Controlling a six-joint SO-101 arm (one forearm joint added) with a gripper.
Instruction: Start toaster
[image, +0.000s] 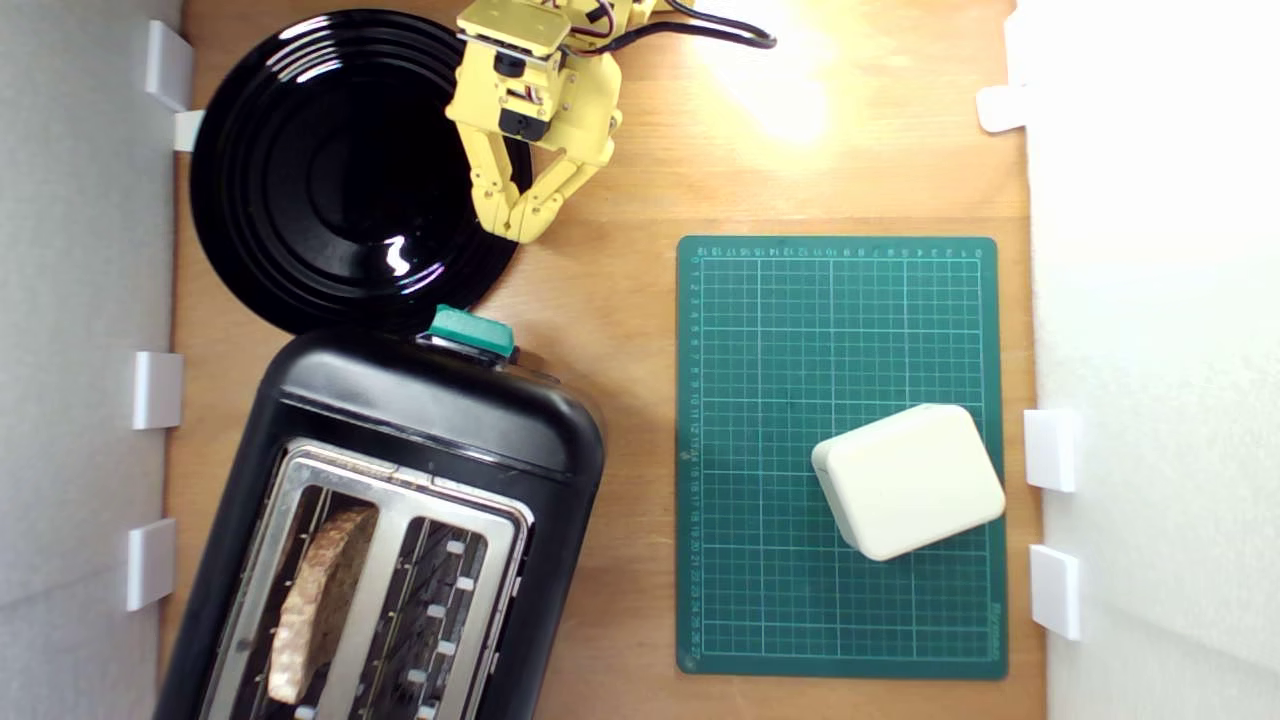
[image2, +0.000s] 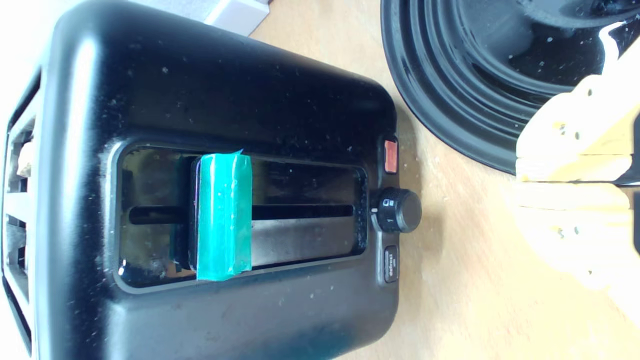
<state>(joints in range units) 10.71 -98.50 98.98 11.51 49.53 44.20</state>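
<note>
Toaster (image: 420, 420), glossy black, sits at the lower part of the exterior view's left on the wooden table (image: 620, 330), one slice of bread (image: 318, 600) in its slot. Its teal lever knob (image: 472, 332) faces the black plate (image: 330, 170). The yellow gripper (image: 522, 228) hovers over the plate's rim, fingertips pressed together, grasping nothing, clear of the lever. A cream box (image: 908, 480) lies on the green cutting mat (image: 840, 300).

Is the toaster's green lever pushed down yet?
Not yet. The green lever sits near the top end of its slot, and the bread still pokes above the toaster.
</note>
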